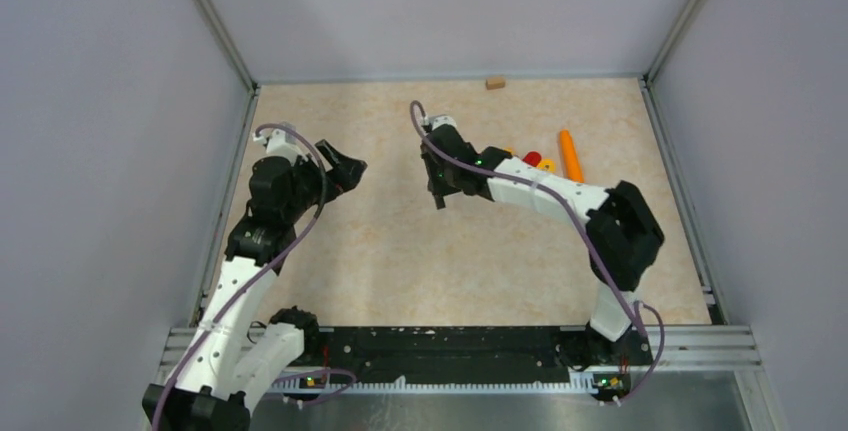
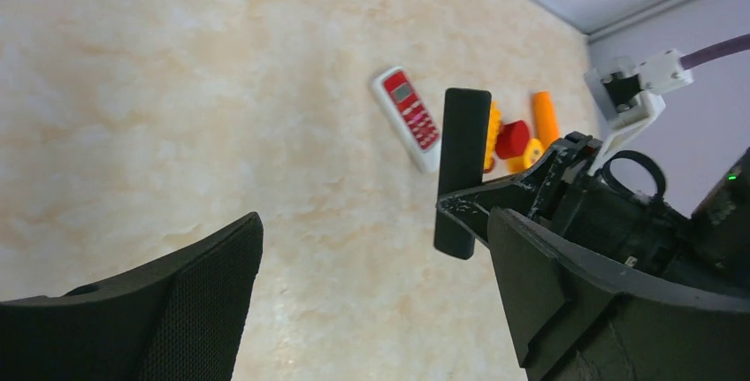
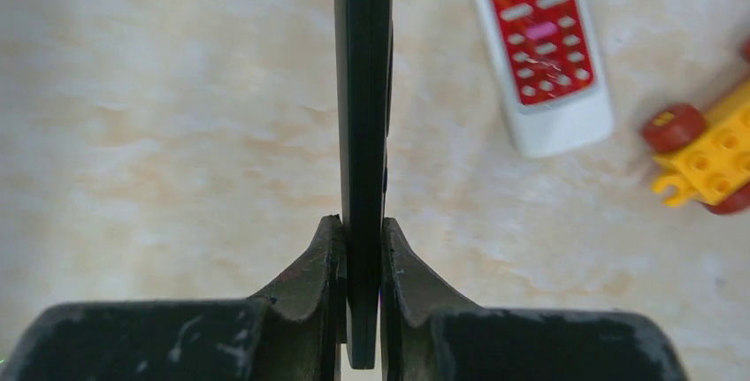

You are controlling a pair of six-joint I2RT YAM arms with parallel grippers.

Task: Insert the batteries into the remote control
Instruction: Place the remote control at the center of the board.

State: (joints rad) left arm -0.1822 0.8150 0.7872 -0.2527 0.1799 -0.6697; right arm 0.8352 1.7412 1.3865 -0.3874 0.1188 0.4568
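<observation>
While the right gripper (image 3: 361, 226) clamps a black bar (image 3: 363, 89), perhaps the remote, the left gripper (image 2: 371, 231) gapes above grey-walled beige table (image 1: 400, 251).

The left fingers (image 2: 203, 310) are spread wide apart; the right fingers (image 3: 320, 284) pinch a black bar (image 3: 363, 89) upright between them.

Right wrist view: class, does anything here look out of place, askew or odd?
The slim black bar stands out. It appears lifted off the table and is pinched edge-on in the shut right end effector, sticking straight out past the fingertips. Nothing looks spilled or broken.
</observation>
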